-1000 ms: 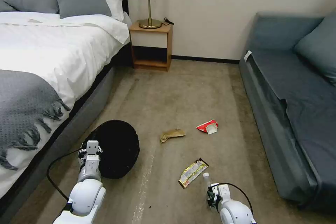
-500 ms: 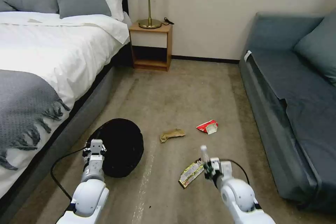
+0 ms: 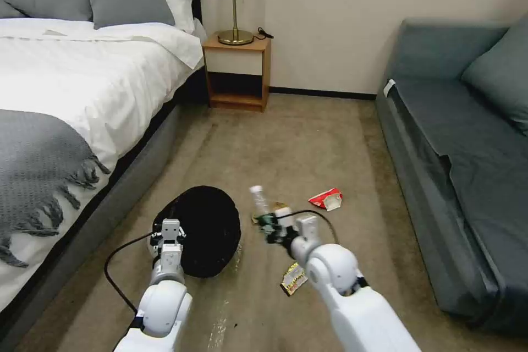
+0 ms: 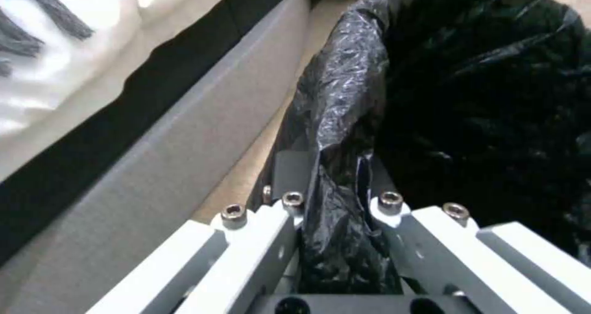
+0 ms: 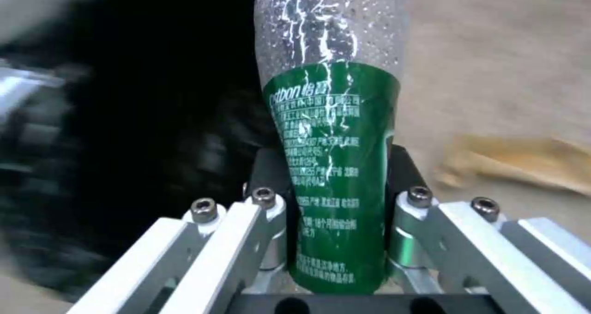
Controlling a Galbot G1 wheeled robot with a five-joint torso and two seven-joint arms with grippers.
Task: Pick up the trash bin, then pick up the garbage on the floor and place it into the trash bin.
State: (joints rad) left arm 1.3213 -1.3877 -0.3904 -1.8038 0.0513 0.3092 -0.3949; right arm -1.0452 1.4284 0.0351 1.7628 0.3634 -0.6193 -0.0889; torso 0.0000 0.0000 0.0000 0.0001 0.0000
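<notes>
- Right gripper is clamped on the clear bottle, pads pinching the green label from both sides. In the right wrist view the bottle runs straight out between the two fingers, clear upper part pointing away from the wrist.
- From the head camera, the bottle is up off the floor, white cap tilted up and a bit toward the bin, sitting just beside the bin's right edge and not over the opening yet.
- Left gripper is closed on the near rim of the trash bin. The left wrist view shows the crinkly black bag pinched between its fingers, bunched up right in the gap.
- Bin's dark mouth faces the camera, sitting next to the grey bed frame, with the left gripper on the near-left part of the rim.
- Rest of the garbage is on the carpet: crumpled brown paper peeking out just behind the right gripper, red-white crushed packet off to the right of it, and yellow-black snack wrapper half hidden under the right arm.
- Right wrist view also has the brown paper on the carpet past the bottle, with the black bag on the opposite side.
</notes>
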